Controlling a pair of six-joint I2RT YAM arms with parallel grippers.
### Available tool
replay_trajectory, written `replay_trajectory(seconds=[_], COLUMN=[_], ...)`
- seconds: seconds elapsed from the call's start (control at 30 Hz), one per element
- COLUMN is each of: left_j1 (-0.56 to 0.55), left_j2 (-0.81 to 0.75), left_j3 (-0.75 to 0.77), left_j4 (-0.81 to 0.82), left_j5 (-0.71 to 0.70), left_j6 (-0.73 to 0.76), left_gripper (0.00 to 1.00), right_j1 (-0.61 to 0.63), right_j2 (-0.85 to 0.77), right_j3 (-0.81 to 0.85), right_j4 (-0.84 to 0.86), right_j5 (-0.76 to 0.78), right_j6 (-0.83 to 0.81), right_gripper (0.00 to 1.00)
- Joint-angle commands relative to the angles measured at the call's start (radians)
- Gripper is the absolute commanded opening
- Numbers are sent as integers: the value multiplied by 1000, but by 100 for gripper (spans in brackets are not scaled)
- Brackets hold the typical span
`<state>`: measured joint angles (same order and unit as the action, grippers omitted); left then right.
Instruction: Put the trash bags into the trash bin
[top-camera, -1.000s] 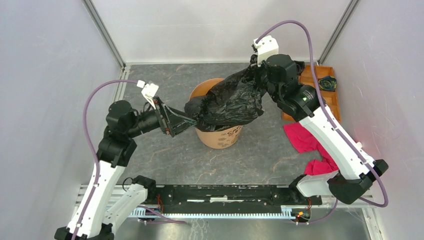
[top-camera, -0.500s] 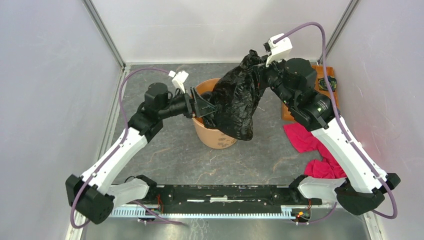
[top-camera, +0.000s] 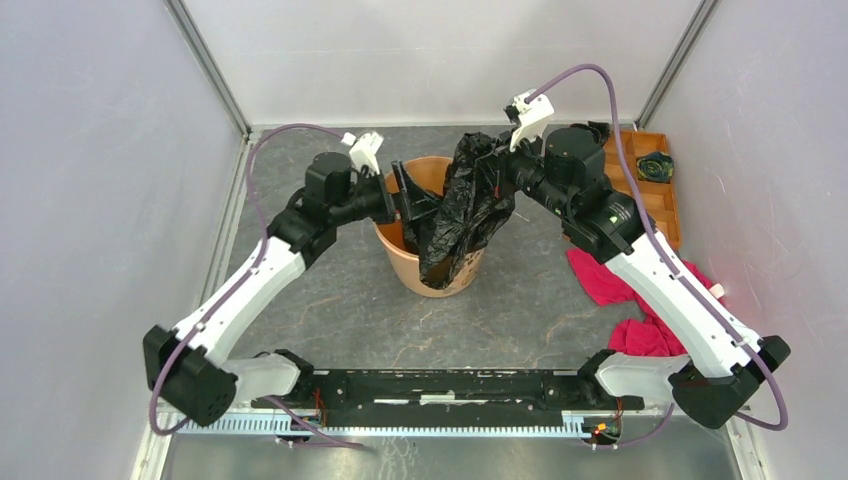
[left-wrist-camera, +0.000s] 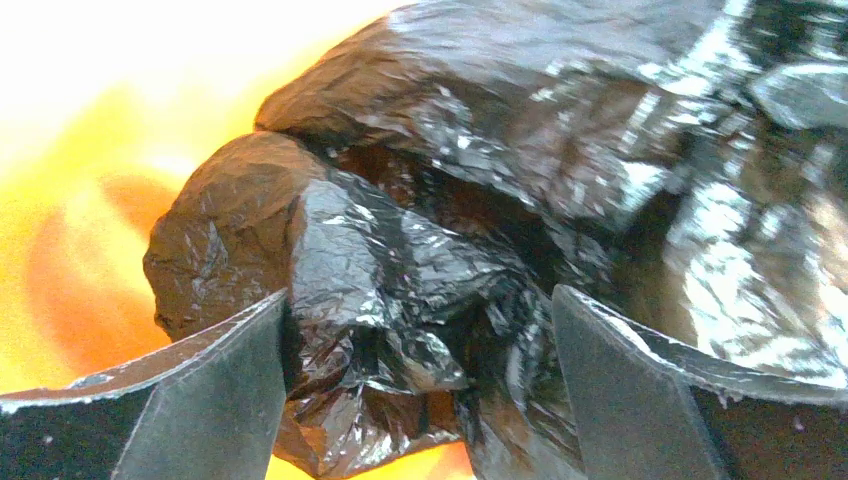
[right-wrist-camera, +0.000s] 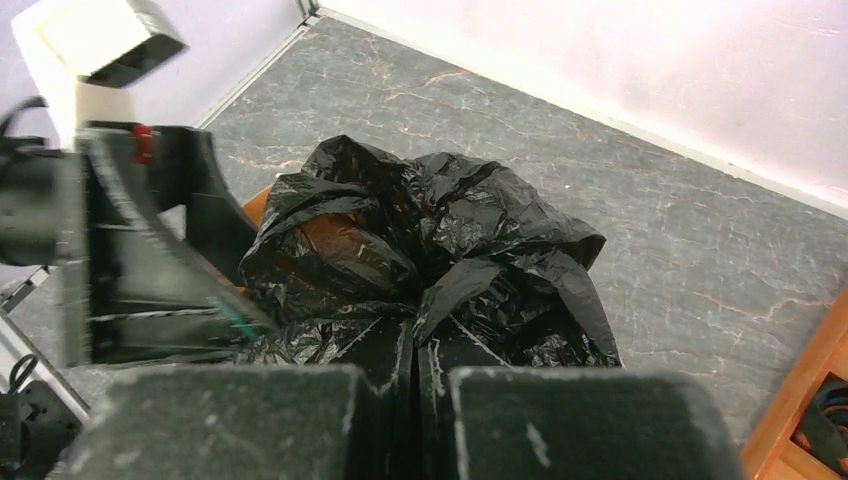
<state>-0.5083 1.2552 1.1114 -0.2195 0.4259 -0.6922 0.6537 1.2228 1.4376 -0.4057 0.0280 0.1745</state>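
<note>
The large loose bag of thin, glossy, crinkled black plastic film (top-camera: 465, 210) looks light, limp and slippery, best pinched at a bunched gather; it hangs from the right hand (right-wrist-camera: 415, 400), clamped on its top fold, partly inside the round tapered orange plastic bucket (top-camera: 396, 250), while the left hand (left-wrist-camera: 420, 390) gapes wide astride a lower bulge.

Left arm (top-camera: 250, 285) stretched forward and inward from near-left base, forearm angled up to wrist. Left gripper (top-camera: 410, 195) points right toward centre, fingers (left-wrist-camera: 200, 400) spread wide, black bag (left-wrist-camera: 400, 300) bulging between them, not clamped. Right arm (top-camera: 660, 290) reaches forward and left from near-right base, wrist raised. Right gripper (top-camera: 497, 168) points left, facing left gripper, near it, pads (right-wrist-camera: 250, 420) pressed together, pinching fold of black bag
</note>
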Motion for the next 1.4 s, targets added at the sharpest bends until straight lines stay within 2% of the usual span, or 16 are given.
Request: replay_trajectory(seconds=[0.0, 0.1, 0.27, 0.53, 0.6, 0.73, 0.8, 0.9, 1.1, 1.3, 1.37], left_j1=[-4, -4, -4, -5, -4, -5, -7, -22, -61, -61, -61], left_j2=[-150, -209, -271, -276, -277, -252, -232, -225, -270, -234, -210], left_j3=[52, 91, 130, 164, 161, 117, 104, 94, 26, 129, 155], left_j4=[-69, -154, -279, -316, -270, -108, -69, -73, -96, -299, -310], left_j5=[7, 10, -83, -137, -78, 148, 179, 150, 73, -120, -110], left_j6=[121, 194, 272, 218, 184, 97, 71, 67, 53, 124, 133], left_gripper=[100, 100, 98, 96, 99, 100, 100, 100, 98, 83, 79], right_j1=[2, 1, 1, 1, 3, 3, 3, 3, 3, 2, 2], right_j2=[-17, -25, -15, 18, 34, 92, 132, 170, 227, 281, 276], right_j3=[-4, -31, -73, -54, -48, -67, -79, -43, -70, -13, 57], right_j4=[33, 46, 74, 58, 53, 75, 107, 112, 272, 156, 112], right_j5=[-26, -26, -101, -112, -135, -227, -266, -229, -222, -132, -100], right_j6=[19, 32, 64, 56, 65, 107, 132, 154, 186, 113, 73], right_gripper=[1, 1, 1, 1, 1, 1, 1, 1, 1, 1, 1])
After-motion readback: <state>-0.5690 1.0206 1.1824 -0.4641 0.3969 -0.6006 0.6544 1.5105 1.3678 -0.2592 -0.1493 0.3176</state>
